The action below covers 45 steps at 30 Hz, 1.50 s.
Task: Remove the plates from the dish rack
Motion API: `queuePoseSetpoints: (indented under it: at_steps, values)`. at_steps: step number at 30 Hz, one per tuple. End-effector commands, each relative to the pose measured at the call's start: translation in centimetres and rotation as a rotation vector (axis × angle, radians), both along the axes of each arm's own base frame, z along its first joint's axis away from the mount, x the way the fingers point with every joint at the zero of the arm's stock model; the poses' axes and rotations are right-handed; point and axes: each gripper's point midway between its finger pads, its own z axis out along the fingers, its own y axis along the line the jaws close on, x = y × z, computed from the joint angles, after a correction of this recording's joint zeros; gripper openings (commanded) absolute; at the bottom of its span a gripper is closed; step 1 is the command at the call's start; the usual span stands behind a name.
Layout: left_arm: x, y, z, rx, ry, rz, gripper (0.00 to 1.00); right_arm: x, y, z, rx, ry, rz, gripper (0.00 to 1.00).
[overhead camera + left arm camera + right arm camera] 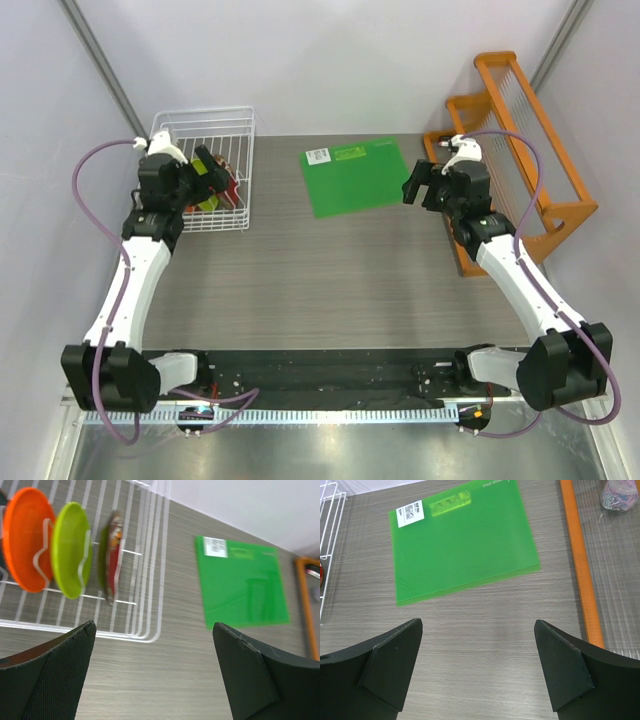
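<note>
- The rack (pixel 215 125) sits at the far left of the table (pixel 320 280), and at least 4 plates stand on edge between its tines: a dark plate, an orange plate (pixel 22 540), a green plate (pixel 70 550) and a red plate (pixel 114 555), side by side with gaps between them
- I cannot make out the whole dark plate in any view
- The left gripper (pixel 152 626) hovers at the rack, jaws spread wide and holding nothing, with the red plate closest to it
- The right gripper (pixel 477 622) is also spread wide and empty, over bare table just beside the mat (pixel 465 540) and well apart from the rack
- Handling, as I judge it: the plates look small, stiff and light, with a smooth surface, so they may slip between hard fingers, and a drop could chip them if they are ceramic
- Best hold: the upper rim of an upright plate, 1 finger on each face, then a straight lift so it clears the tines without dragging its neighbour
- The rack is thin wire – probably light, so it may shift or tip if a plate catches on the way out
</note>
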Motion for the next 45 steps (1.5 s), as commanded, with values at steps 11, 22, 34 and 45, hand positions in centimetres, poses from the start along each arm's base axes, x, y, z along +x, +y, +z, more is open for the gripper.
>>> queuePoseSetpoints:
  at_steps: [11, 22, 34, 45]
  values:
    - [9.8, 2.2, -1.4, 0.038, -0.049, 0.142, 0.82, 1.9, -0.3, -0.9, -0.069, 0.019, -0.001, 1.00]
    - [13.9, 3.0, -7.3, 0.064, 0.044, 0.194, 0.71, 2.3, -0.9, -1.6, -0.090, 0.036, -0.014, 1.00]
    - [12.7, 4.2, -11.0, 0.232, 0.129, 0.281, 0.57, 2.8, -1.0, -2.4, -0.093, 0.065, -0.020, 0.99]
    - [13.1, 4.3, -13.8, 0.254, 0.159, 0.310, 0.32, 2.7, -1.3, -2.9, -0.105, 0.082, -0.027, 0.98]
